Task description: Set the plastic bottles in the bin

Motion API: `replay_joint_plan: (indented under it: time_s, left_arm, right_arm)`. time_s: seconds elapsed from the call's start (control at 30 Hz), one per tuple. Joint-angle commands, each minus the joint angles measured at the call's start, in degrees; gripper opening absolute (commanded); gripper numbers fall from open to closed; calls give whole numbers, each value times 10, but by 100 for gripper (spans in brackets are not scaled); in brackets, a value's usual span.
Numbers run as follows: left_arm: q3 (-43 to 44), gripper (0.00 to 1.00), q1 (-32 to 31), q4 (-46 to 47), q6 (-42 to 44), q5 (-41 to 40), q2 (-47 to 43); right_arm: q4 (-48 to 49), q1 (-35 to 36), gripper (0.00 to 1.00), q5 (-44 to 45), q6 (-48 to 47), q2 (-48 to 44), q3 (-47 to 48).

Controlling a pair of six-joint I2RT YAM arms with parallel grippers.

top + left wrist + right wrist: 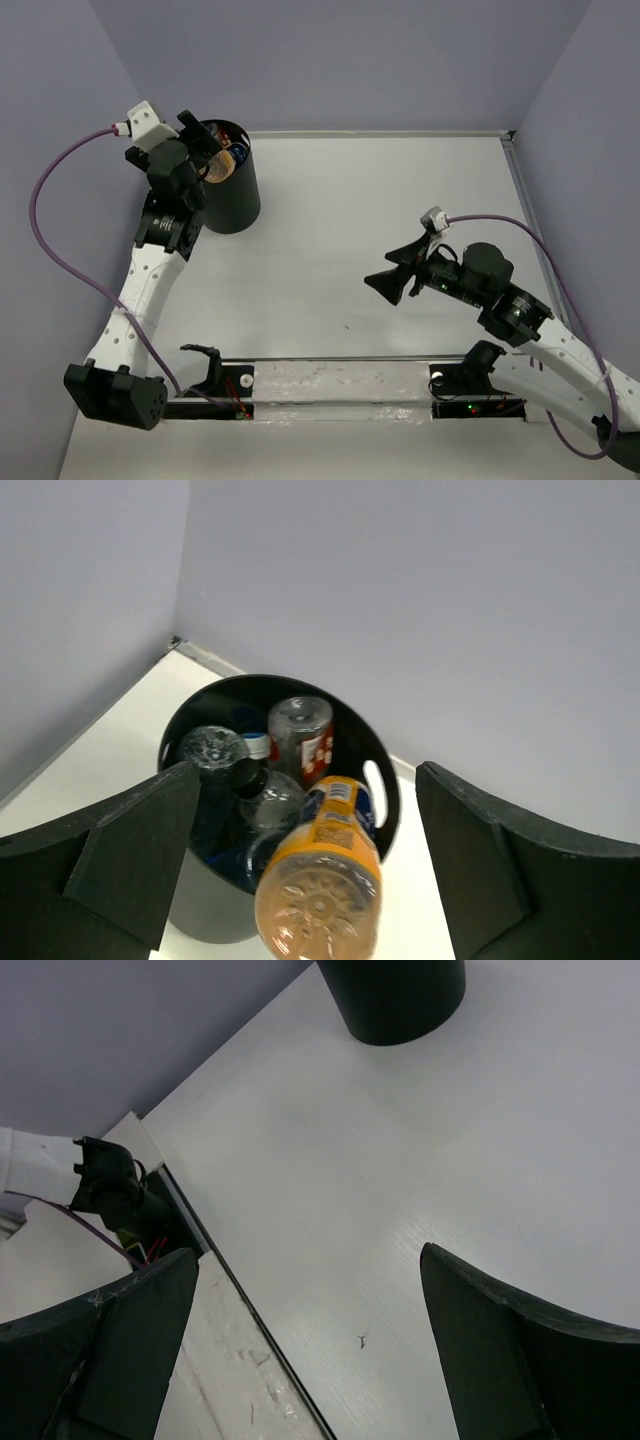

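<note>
Orange-liquid bottle (318,900) looms in the left wrist view, base toward the lens and blue-white label end pointing down into the bin's mouth, touching neither finger. On the white table (380,200), the black bin (232,205) stands at the far left corner. The left gripper (307,780) hangs just over it, jaws wide apart. The right gripper (308,1255) hovers well apart above the table's right half, jaws also spread, gripping nothing. Inside the bin lie a red-label bottle (302,730) and a clear bottle (270,805).
</note>
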Motion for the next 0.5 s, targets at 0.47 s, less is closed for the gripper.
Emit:
replay_joint_plan:
  time_s: [0.47]
  left_arm:
    - [-127,99,1,-59,-49,425,-342]
  right_arm:
    - [-156,1,100,236,-23,-171,155]
